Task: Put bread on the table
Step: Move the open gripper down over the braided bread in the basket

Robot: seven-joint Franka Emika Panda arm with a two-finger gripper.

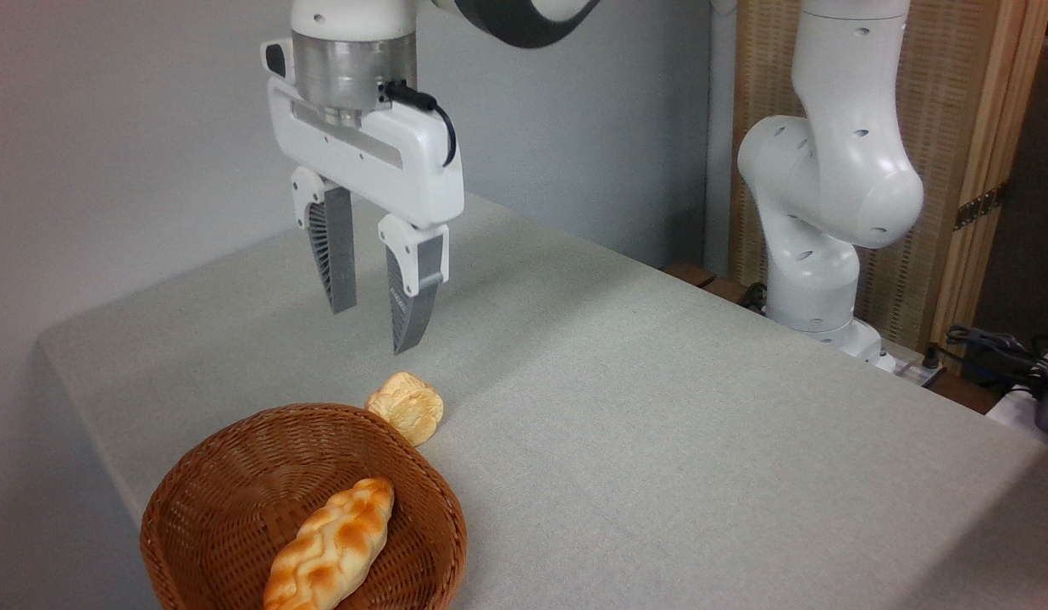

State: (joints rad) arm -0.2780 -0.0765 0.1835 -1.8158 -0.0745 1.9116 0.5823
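The bread, a braided golden-orange loaf with browned patches, lies inside a brown wicker basket at the near left of the table. My gripper hangs in the air above the table, behind the basket and well above the bread. Its two grey fingers point down and stand apart with nothing between them, so it is open.
A small pale round bun rests on the table against the basket's far rim, just below my fingertips. The arm's white base stands at the table's far right edge. Cables lie at the right.
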